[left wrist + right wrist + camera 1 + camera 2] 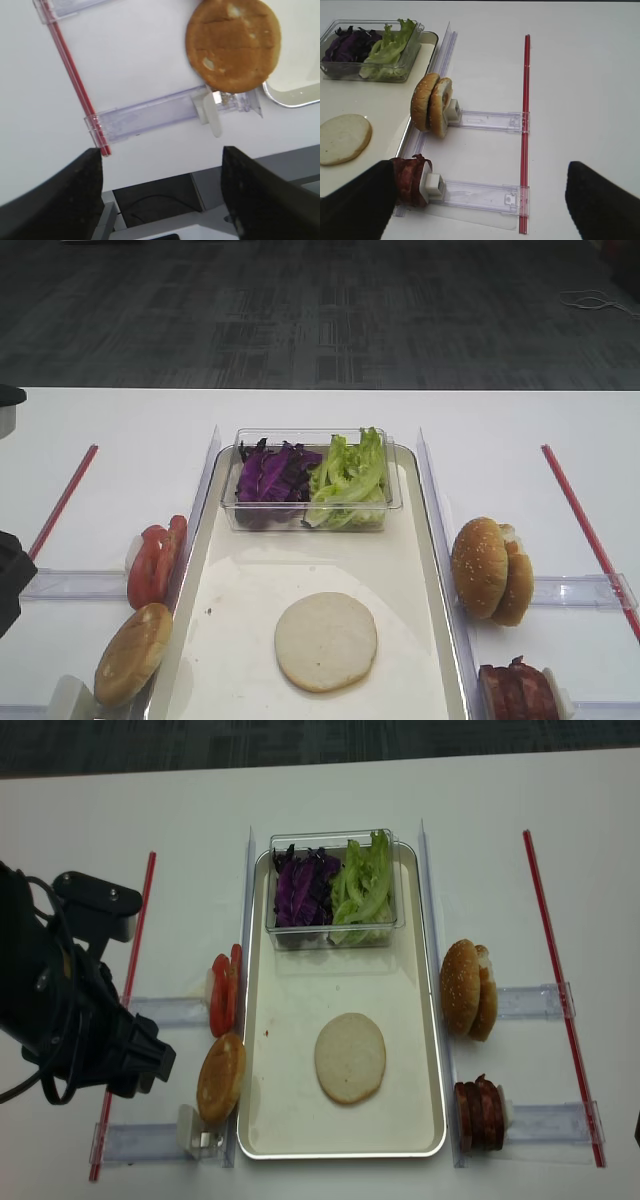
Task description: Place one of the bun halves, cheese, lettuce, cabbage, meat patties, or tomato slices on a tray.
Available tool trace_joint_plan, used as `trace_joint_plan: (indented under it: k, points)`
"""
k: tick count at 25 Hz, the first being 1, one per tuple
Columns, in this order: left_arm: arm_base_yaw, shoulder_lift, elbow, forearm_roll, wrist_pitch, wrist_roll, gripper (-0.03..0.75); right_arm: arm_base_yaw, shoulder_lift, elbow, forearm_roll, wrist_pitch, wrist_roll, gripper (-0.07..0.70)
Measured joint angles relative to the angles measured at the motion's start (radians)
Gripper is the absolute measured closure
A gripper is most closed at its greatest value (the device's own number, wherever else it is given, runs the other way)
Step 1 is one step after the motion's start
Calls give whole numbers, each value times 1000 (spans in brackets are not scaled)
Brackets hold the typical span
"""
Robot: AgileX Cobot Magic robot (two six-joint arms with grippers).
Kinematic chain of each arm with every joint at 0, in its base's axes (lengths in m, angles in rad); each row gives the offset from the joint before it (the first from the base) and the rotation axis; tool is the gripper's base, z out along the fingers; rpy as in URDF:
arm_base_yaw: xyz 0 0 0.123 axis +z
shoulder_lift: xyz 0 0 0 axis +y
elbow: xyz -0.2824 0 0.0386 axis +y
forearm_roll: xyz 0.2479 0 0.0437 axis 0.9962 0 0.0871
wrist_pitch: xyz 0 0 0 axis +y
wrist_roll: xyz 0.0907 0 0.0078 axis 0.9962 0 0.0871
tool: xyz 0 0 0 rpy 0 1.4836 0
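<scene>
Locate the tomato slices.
The tomato slices stand on edge just outside the tray's left rim, above the plain bun half.

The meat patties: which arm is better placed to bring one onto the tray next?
Probably the right. In the right wrist view the meat patties stand right beside one finger, with open jaws. The left gripper sits across the tray, near the plain bun half.

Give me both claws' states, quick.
Left claw: open, empty, beside the plain bun half.
Right claw: open, empty, over the meat patties.
</scene>
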Motion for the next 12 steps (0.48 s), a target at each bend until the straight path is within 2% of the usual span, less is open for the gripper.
trace_joint_plan:
  k: [5, 12]
  points:
    - [39, 0, 0, 20, 0, -5, 211, 0, 0, 0, 0, 0, 0, -40]
    - [164, 0, 0, 20, 2, 41, 211, 0, 0, 0, 0, 0, 0, -40]
